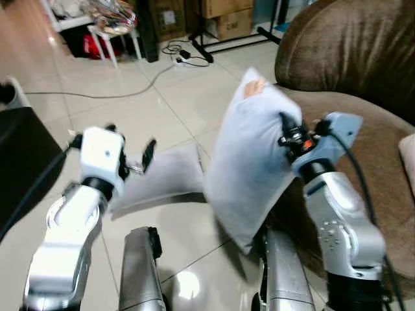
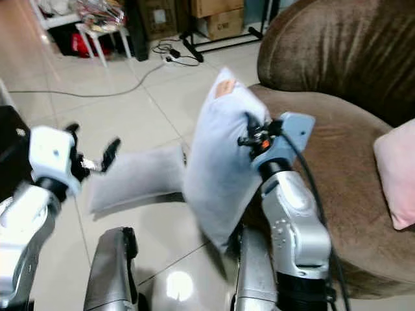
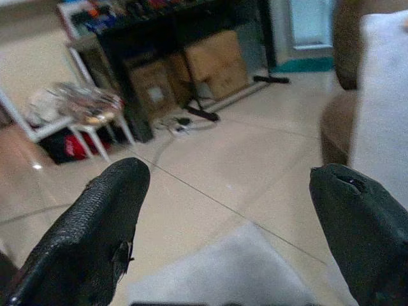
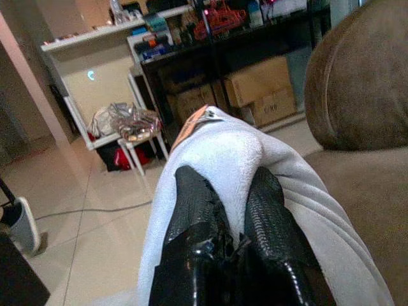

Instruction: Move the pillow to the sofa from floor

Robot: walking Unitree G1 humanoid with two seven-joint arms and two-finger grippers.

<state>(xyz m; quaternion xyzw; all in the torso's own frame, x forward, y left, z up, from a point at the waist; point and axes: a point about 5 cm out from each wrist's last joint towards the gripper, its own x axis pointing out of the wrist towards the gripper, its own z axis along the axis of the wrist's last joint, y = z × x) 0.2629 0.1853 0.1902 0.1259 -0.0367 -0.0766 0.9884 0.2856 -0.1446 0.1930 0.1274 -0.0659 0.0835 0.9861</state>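
— Pillow (image 1: 249,162) up off the floor, hanging upright at the front edge of the sofa (image 1: 376,129), pinched by the right gripper (image 4: 233,210) with both black fingers clamped on a fold of its cloth near the upper edge.

— Good. Best done how?

— Probably by carrying it higher first, then over the seat's rounded front lip, and letting go only once most of the pillow lies on the brown cushion. Lower corner dangling near the tiled floor (image 1: 162,84), so likely to catch on the lip if swung in low.

— And the left gripper (image 3: 229,223)?

— Spread wide, holding nothing, out to the left above a second grey pillow (image 1: 162,175) lying flat on the tiles. Best kept there, out of the swing.

— Room on the seat?

— Plenty of bare brown in the middle. Pink cushion (image 2: 395,175) at the far right, backrest curving up behind. Cables (image 1: 185,52) and boxes (image 1: 227,16) well apart, across the room.
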